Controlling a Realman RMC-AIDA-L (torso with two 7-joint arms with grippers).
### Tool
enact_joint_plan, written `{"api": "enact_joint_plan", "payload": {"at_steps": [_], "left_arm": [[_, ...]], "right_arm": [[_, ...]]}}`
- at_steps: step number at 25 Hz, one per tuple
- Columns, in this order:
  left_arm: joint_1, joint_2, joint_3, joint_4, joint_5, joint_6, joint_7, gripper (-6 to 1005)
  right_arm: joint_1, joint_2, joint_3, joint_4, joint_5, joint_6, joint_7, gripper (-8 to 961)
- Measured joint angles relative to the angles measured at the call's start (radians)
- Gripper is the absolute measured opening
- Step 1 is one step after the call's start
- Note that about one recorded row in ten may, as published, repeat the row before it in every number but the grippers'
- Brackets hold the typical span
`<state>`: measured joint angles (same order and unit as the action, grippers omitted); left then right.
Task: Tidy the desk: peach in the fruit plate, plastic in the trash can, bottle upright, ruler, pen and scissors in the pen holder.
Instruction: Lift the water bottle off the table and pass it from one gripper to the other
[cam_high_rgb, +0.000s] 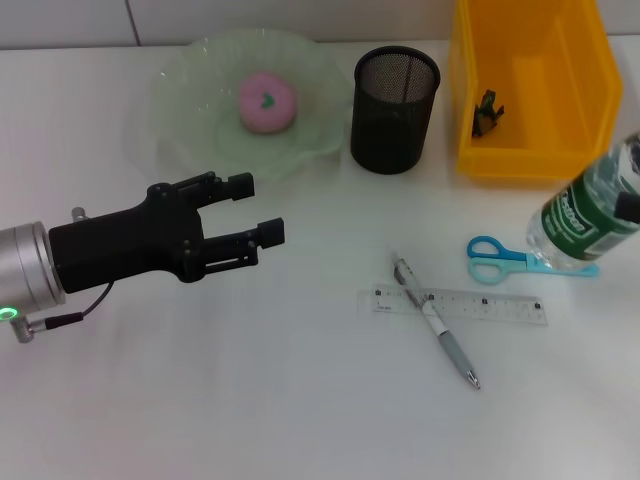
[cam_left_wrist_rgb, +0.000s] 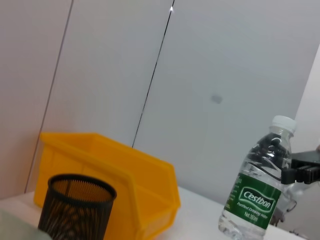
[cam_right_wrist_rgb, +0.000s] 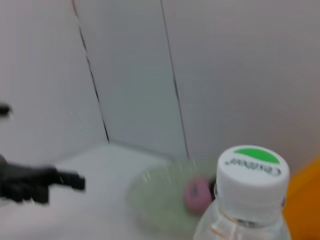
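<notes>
Peach (cam_high_rgb: 266, 101) sits in the pale green fruit plate (cam_high_rgb: 190, 120) at the far left of the white desk (cam_high_rgb: 250, 400). Beside the plate stands the black mesh pen holder (cam_high_rgb: 394, 110), then the yellow trash can (cam_high_rgb: 530, 90) with a dark scrap of plastic (cam_high_rgb: 487, 113) inside. Nearer, the pen (cam_high_rgb: 435, 320) lies across the ruler (cam_high_rgb: 500, 307); the blue scissors (cam_high_rgb: 500, 258) lie just beside the bottle (cam_high_rgb: 585, 215), upright at the right edge. The left gripper (cam_high_rgb: 248, 215) hovers with fingers spread, holding nothing. The right gripper (cam_left_wrist_rgb: 305, 169) grips the bottle.
</notes>
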<state>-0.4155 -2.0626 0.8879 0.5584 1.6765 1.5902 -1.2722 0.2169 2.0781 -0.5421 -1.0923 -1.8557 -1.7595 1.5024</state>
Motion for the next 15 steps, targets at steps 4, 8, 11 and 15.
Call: {"api": "enact_joint_plan", "payload": {"at_steps": [4,8,11,15], "left_arm": [[-0.001,-0.003,0.0,0.0,-0.034,0.014,0.008,745],[-0.003,-0.004,0.0,0.0,-0.08,0.033,0.011,744],[-0.004,-0.004,0.0,0.001,-0.112,0.05,0.012,743],[-0.027,-0.004,0.003,0.004,-0.185,0.104,0.023,742]], "right_arm": [[0.029,-0.005,0.008,0.2,0.092,-0.005,-0.19,794],[0.07,-0.001,0.01,0.337,0.113,-0.006,-0.311,794],[0.093,0.0,0.01,0.396,0.117,-0.008,-0.358,794],[0.135,0.0,0.002,0.484,0.118,-0.003,-0.423,794]]}}
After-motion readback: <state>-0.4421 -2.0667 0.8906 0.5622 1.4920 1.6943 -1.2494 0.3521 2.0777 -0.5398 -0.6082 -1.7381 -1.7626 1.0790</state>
